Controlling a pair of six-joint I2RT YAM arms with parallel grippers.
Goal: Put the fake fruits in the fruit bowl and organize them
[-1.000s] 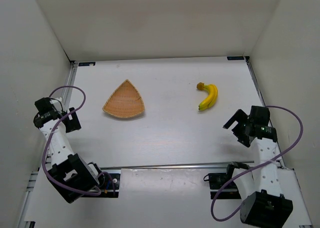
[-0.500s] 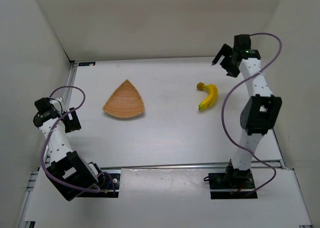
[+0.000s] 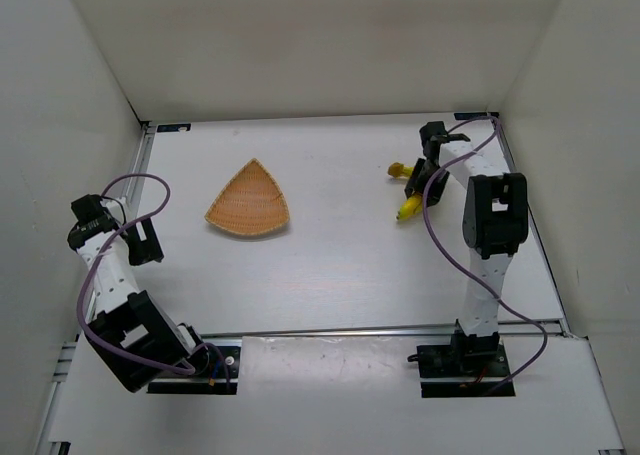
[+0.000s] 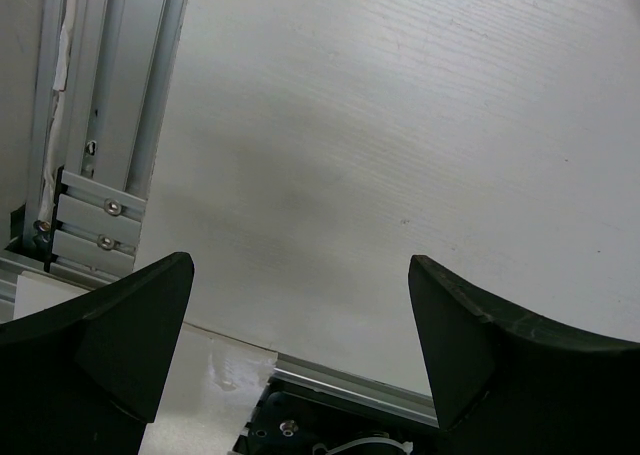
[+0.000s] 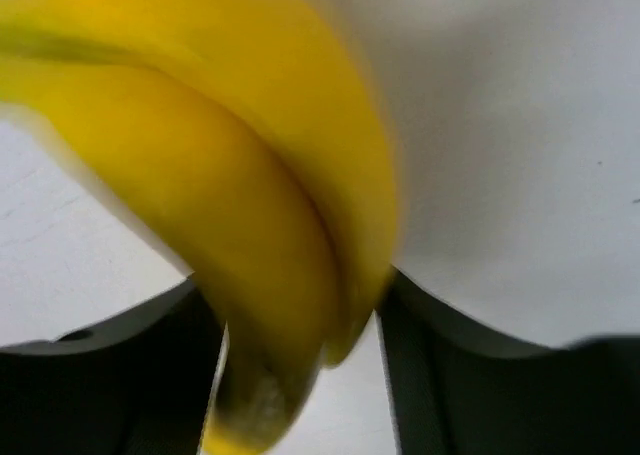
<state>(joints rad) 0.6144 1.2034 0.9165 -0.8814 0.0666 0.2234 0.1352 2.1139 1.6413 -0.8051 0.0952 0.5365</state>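
The fake fruits, a bunch of yellow bananas (image 3: 408, 208), lie on the white table at the far right, brownish stem end pointing away. My right gripper (image 3: 424, 181) has come down over the middle of the bunch and is shut on it. In the right wrist view the bananas (image 5: 230, 165) fill the space between the two dark fingers (image 5: 455, 340), blurred and very close. The fruit bowl (image 3: 250, 200), woven and orange-tan, sits empty left of centre. Far from both, my left gripper (image 3: 140, 243) hangs open at the left edge, with only bare table between its jaws (image 4: 300, 275).
White walls enclose the table on three sides. An aluminium rail (image 3: 380, 330) runs along the near edge by the arm bases, and another rail (image 4: 110, 125) runs along the left side under the left gripper.
The right arm swung from the near right up to the far right, then dropped onto the bananas and shut on them. The left arm has barely moved.
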